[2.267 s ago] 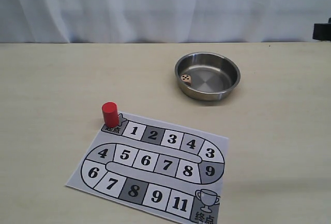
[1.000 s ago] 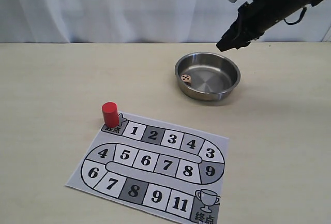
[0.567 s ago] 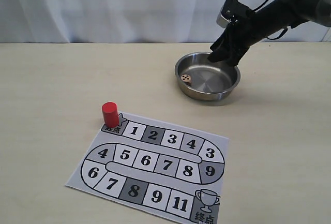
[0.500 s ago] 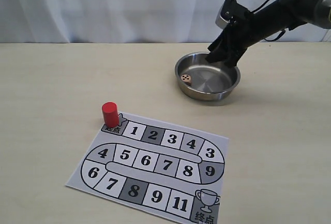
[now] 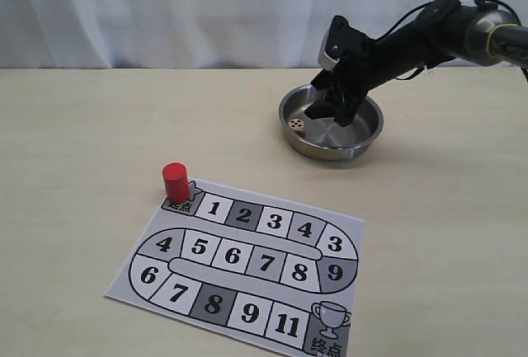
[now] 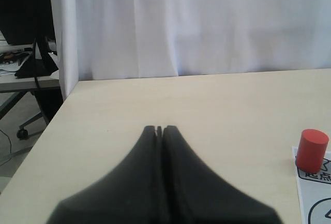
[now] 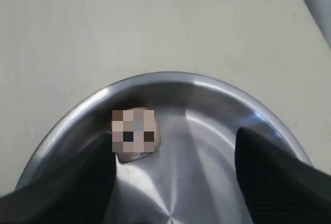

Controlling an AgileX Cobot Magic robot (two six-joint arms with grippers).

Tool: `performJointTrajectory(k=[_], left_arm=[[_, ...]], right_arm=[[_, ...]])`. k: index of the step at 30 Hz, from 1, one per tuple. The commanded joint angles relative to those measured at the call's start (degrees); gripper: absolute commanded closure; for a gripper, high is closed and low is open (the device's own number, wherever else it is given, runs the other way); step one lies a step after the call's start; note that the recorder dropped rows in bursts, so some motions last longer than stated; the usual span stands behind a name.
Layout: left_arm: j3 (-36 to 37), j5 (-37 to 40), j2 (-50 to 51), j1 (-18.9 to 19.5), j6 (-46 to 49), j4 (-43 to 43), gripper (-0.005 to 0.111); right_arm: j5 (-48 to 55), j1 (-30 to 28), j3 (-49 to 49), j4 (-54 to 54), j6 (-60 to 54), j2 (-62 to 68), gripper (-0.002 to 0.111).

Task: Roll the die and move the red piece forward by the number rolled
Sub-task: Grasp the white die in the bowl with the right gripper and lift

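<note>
The surface (image 5: 82,126) holds a board (image 5: 247,268). The bowl (image 5: 367,144) sits under the right hand (image 5: 328,115), spread wide and empty. The left hand (image 6: 159,129) is clenched, empty. The red piece (image 5: 175,181) stands far from the right hand. The die (image 5: 298,126) lies in the bowl, beside that hand.

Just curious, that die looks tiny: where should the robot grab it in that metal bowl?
Two opposite flat side faces of the die, coming down from above: the bowl's raised rim blocks any sideways approach, and the cube sits near its wall. The right gripper's fingers stand open with the die beyond their tips.
</note>
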Motion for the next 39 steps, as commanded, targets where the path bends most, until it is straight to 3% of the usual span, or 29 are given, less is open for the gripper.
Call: performJointTrajectory(k=[1, 10, 28, 39], left_arm=[[-0.43, -0.99, -0.16, -0.09, -0.27, -0.03, 0.107], [-0.43, -0.99, -0.16, -0.09, -0.27, -0.03, 0.107], [-0.43, -0.72, -0.16, -0.09, -0.27, -0.03, 0.107], [-0.43, -0.84, -0.16, -0.09, -0.27, -0.03, 0.107]], right_arm=[[-1.00, 1.24, -0.55, 0.00, -2.02, 0.51, 0.045], [-2.49, 2.52, -0.44, -6.02, -3.34, 2.98, 0.045], [-5.78, 4.55, -0.44, -5.51, -3.34, 4.84, 0.045], [-5.41, 4.55, -0.44, -5.40, -3.34, 4.84, 0.077]])
